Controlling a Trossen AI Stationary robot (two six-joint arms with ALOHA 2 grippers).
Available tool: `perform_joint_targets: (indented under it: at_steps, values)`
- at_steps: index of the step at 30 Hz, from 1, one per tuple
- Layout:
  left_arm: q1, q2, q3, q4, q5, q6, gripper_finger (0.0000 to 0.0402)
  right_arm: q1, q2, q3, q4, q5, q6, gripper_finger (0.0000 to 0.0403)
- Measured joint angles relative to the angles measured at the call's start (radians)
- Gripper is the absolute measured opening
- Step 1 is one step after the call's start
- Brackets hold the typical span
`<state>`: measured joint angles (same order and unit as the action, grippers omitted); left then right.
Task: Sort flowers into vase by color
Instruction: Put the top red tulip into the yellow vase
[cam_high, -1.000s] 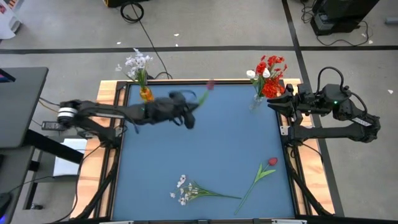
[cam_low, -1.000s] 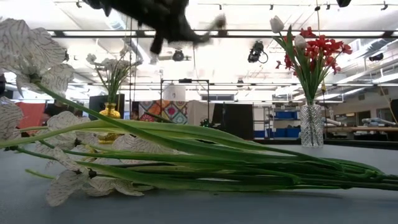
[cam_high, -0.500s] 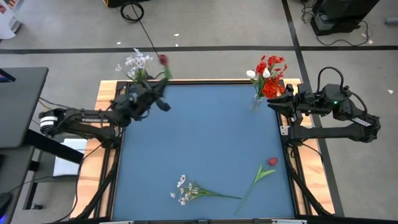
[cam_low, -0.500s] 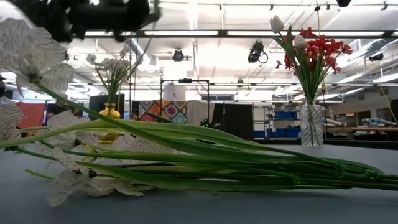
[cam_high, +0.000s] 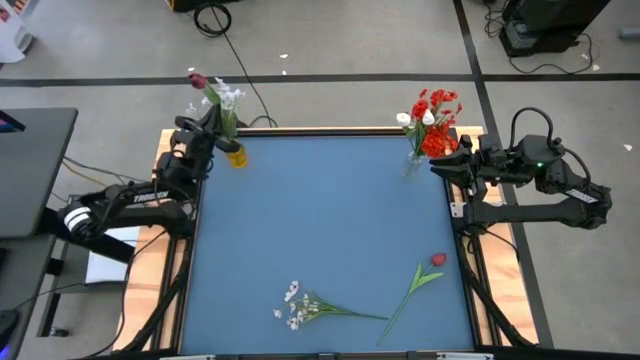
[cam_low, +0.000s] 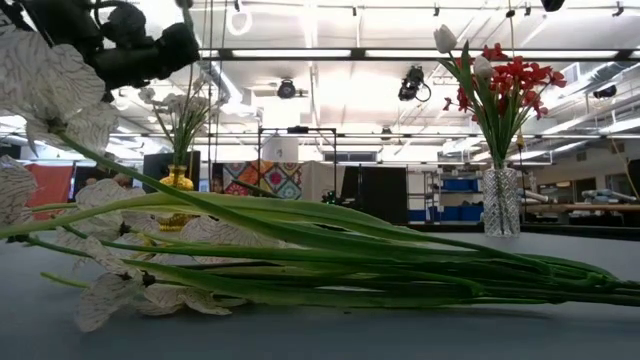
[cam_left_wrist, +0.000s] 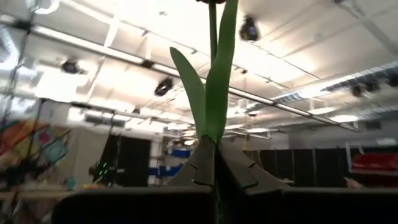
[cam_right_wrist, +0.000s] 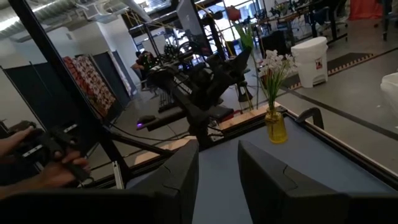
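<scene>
The left claw (cam_high: 203, 118), closed on a red flower (cam_high: 197, 79), holds it by the yellow vase (cam_high: 235, 153) at the table's (cam_high: 320, 220) far-left corner. This vase has white flowers; red belongs in the glass vase (cam_high: 412, 163). The right claw (cam_high: 447, 168) waits part open and empty.

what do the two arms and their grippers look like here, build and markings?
Both arms are dark, jointed and tubular. The left arm has a white collar near its base and white lettering along one link, too small to read. The right arm carries a looped black cable and a small green light. The left gripper and right gripper have flat, wedge-shaped dark grey fingers.
</scene>
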<state>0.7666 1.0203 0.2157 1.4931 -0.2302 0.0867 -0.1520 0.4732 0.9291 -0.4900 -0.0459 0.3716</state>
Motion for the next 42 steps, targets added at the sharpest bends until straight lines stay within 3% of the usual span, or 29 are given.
perform_joint_targets:
  at_steps: [5, 15, 31, 36, 42]
  values:
    - [0.104, 0.0, 0.0, 0.004, 0.157, 0.012, 0.0002, 0.0, 0.0, 0.0, 0.0, 0.0, 0.0, 0.0121]
    - [0.203, 0.069, 0.0, 0.072, 0.274, -0.016, 0.0001, 0.0, 0.0, 0.0, 0.002, 0.0, 0.0, 0.0121]
    - [0.207, 0.113, 0.001, 0.075, 0.29, -0.004, 0.0003, 0.0, 0.0, 0.0, 0.002, 0.0, 0.0, 0.0121]
    - [0.18, 0.114, 0.055, 0.075, 0.313, -0.009, 0.0003, 0.0, 0.0, 0.0, 0.002, 0.0, 0.0, 0.0121]
    - [0.199, 0.187, 0.066, 0.075, 0.342, -0.02, 0.0004, 0.0, 0.0, 0.0, 0.002, 0.0, 0.0, 0.0121]
